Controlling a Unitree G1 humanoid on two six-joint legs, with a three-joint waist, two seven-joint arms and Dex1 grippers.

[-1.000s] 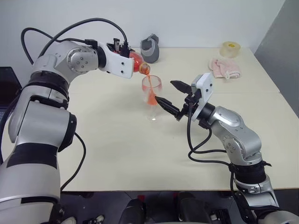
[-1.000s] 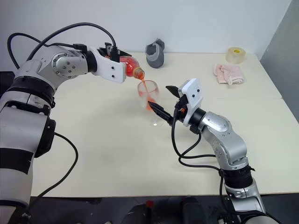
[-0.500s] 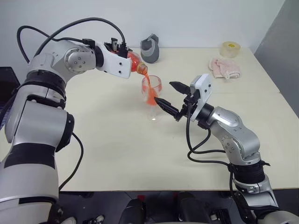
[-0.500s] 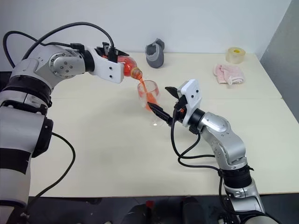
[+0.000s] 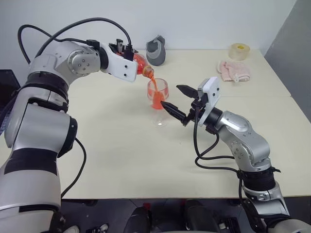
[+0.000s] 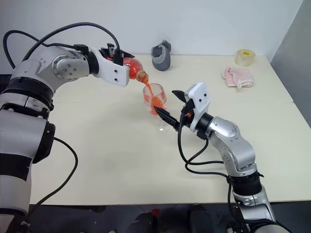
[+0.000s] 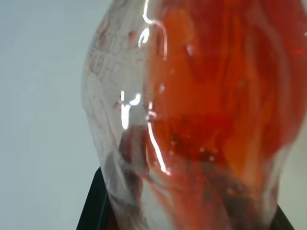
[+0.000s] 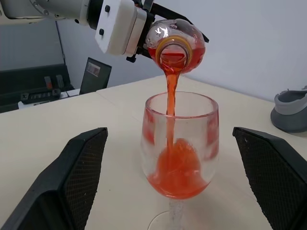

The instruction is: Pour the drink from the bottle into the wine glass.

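Observation:
My left gripper [image 5: 130, 54] is shut on the bottle [image 5: 141, 65], which is tipped mouth-down over the wine glass [image 5: 158, 97]. The red drink [image 8: 169, 108] runs in a thin stream from the yellowish-ringed mouth into the glass bowl. A red pool [image 8: 177, 175] fills the bottom of the bowl. The glass stands upright on the table [image 5: 121, 160]. My right gripper [image 5: 170, 95] is open just right of the glass, with its black fingers [image 8: 72, 182] spread wide to either side and clear of the bowl. In the left wrist view the bottle [image 7: 201, 120] is close up and red inside.
A grey cup-shaped object [image 5: 156, 50] stands at the back of the table behind the bottle. A roll of tape [image 5: 239, 51] and a pink cloth [image 5: 233, 71] lie at the back right. A dark screen [image 5: 7, 92] sits off the table's left edge.
The drink has kept pouring and the red level in the glass has risen. Both arms have stayed where they were.

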